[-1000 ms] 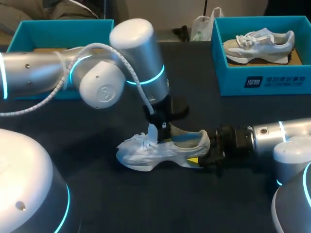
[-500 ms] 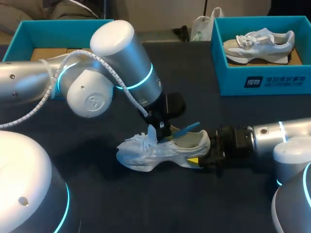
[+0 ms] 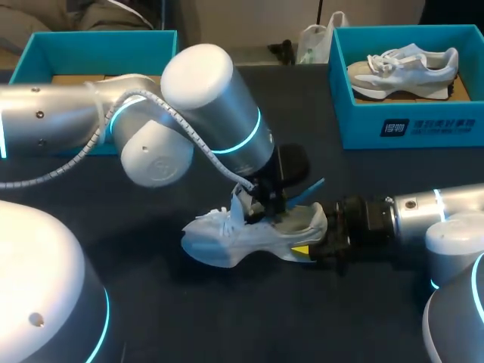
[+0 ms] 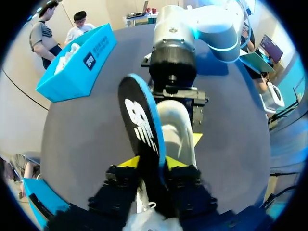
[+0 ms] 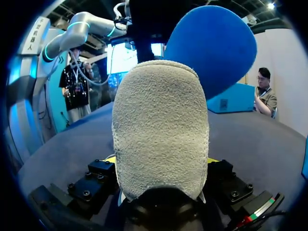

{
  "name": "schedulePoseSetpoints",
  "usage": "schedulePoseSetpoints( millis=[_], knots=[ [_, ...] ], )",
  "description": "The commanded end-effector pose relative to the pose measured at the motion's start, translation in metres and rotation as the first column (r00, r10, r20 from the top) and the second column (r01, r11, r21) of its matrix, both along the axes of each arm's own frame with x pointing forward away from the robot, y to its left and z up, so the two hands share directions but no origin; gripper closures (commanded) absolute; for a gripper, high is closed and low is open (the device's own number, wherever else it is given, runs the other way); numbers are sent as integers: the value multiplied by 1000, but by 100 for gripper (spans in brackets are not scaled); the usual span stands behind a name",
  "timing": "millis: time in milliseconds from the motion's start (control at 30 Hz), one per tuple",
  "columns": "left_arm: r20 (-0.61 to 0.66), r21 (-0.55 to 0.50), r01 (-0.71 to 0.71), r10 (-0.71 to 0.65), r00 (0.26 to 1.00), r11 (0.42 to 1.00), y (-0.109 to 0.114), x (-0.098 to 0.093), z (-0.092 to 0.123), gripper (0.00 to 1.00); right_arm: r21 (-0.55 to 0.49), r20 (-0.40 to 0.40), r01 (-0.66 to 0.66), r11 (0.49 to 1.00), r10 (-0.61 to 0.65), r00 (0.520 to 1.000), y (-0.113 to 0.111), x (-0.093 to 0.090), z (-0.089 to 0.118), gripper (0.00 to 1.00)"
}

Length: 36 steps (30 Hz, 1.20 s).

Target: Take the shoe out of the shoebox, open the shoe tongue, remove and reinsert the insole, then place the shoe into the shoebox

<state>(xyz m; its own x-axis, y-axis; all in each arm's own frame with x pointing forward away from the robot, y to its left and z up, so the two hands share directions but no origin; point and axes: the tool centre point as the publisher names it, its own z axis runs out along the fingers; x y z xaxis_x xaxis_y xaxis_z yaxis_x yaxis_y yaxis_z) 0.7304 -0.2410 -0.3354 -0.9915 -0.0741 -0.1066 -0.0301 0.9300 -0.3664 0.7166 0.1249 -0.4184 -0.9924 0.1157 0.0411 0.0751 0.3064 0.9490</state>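
A white shoe (image 3: 242, 233) sits upright in the middle of the dark table, toe toward my left. My right gripper (image 3: 314, 246) is shut on its heel; in the right wrist view the grey heel (image 5: 161, 130) fills the space between the yellow tips of the right gripper (image 5: 161, 161). My left gripper (image 3: 265, 203) hangs over the shoe's opening, shut on the insole (image 3: 306, 191), which sticks up and out toward the heel. In the left wrist view the black-topped, blue-edged insole (image 4: 142, 125) stands between the tips of the left gripper (image 4: 153, 162). The blue underside of the insole (image 5: 211, 48) rises behind the heel.
An open blue shoebox (image 3: 408, 125) at the back right holds a second pale shoe (image 3: 404, 66). Another blue box (image 3: 91, 45) stands at the back left, partly behind my left arm. My right arm (image 4: 175, 57) shows to the right of the left gripper.
The left gripper has drawn the insole up out of the shoe and shifted right with it. The right arm and the shoe have kept still.
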Motion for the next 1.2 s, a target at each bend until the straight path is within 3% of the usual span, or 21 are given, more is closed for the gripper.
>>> schedulePoseSetpoints(
  millis=[33, 233, 600, 733, 1033, 1200],
  knots=[
    [25, -31, -1, 2, 1000, 1000, 7, -8, 14, 0, -7, -1, 1, 1000, -1, 1000, 2, -3, 0, 100],
    [104, -61, -6, 12, 994, 998, 12, -22, 23, 0, -7, -1, 1, 1000, -1, 1000, 2, -3, 0, 100],
    [173, -45, -22, 30, 984, 999, -1, -28, 14, 0, -7, -1, 1, 1000, -1, 1000, 2, -3, 0, 100],
    [217, -36, -39, 46, 975, 999, -10, -26, 9, 19, -7, -1, 1, 1000, -1, 1000, 2, -3, 0, 100],
    [240, -30, -65, 70, 968, 997, -18, -27, 2, 27, -7, -1, 1, 1000, -1, 1000, 2, -3, 0, 100],
    [254, -36, -84, 91, 963, 996, -20, -24, 2, 38, -7, -1, 1, 1000, -1, 1000, 2, -3, 0, 100]
  ],
)
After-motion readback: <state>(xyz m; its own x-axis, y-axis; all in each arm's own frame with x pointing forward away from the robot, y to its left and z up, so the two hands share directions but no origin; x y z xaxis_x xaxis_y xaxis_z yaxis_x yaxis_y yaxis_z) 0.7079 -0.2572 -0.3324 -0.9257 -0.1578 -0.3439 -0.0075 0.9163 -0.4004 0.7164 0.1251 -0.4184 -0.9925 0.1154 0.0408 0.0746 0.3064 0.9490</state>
